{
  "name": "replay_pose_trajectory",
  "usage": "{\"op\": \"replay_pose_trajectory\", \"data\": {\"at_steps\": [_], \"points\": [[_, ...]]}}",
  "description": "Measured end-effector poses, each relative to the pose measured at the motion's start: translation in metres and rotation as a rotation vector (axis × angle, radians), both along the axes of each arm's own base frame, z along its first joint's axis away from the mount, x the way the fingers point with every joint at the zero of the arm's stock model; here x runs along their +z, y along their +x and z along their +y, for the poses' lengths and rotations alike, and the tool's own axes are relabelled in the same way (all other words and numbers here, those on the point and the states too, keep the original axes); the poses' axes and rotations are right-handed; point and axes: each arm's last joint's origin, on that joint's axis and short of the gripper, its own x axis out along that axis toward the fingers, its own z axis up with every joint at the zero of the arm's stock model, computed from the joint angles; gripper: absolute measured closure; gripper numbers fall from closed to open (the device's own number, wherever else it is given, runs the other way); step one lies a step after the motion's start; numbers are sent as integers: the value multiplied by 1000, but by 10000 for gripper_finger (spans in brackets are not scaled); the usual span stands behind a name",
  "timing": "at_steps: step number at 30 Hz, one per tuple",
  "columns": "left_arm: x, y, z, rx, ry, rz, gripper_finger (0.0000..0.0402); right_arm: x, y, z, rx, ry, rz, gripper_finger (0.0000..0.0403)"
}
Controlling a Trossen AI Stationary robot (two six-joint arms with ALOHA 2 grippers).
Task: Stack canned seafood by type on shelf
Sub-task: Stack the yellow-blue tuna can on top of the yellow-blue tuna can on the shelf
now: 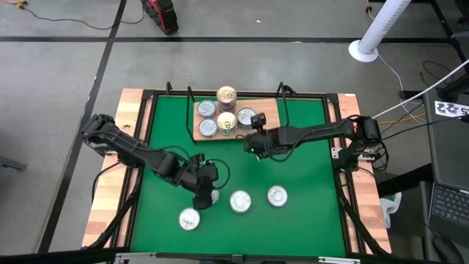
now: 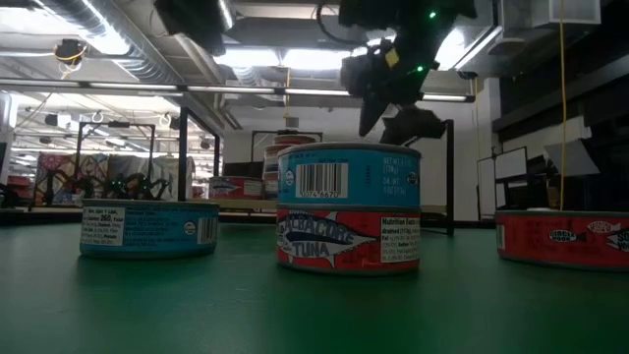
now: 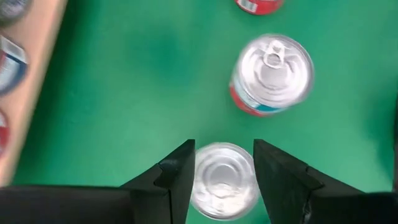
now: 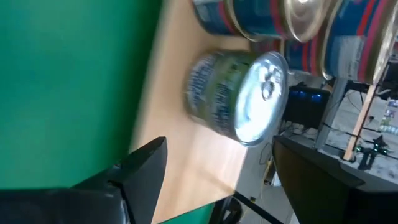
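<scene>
Left wrist view: left gripper has its fingers on either side of a silver-lidded can in the picture, but the pads are well above it, so I judge it not closed on that can. Can stands upright on the green mat; being round, its only real axis is vertical, lid up. Beside it stands a second can, red-sided, pull tab up.

Right gripper is spread wide and holds nothing; it sits at the edge of the shelf, just short of a green-labelled can resting on the board. Other cans are already stacked further along the shelf.

Advice for the left arm's lift: raise straight up and keep the lid level; match the label to the right stack before lowering.
</scene>
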Motion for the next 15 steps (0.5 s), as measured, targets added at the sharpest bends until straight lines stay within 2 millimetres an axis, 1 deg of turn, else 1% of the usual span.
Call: {"op": "replay_pose_trajectory", "data": {"at_steps": [3, 7, 11, 15], "points": [[-8, -1, -15, -7, -10, 20, 245, -1, -2, 18, 8, 26, -11, 116], [-27, 0, -35, -61, 17, 69, 245, -5, -4, 39, 35, 132, -35, 116], [-48, 5, -52, -125, 55, 109, 245, -7, -6, 56, 65, 269, -47, 116], [-70, 10, -63, -155, 94, 156, 245, -8, -7, 69, 118, 363, -33, 116]]}}
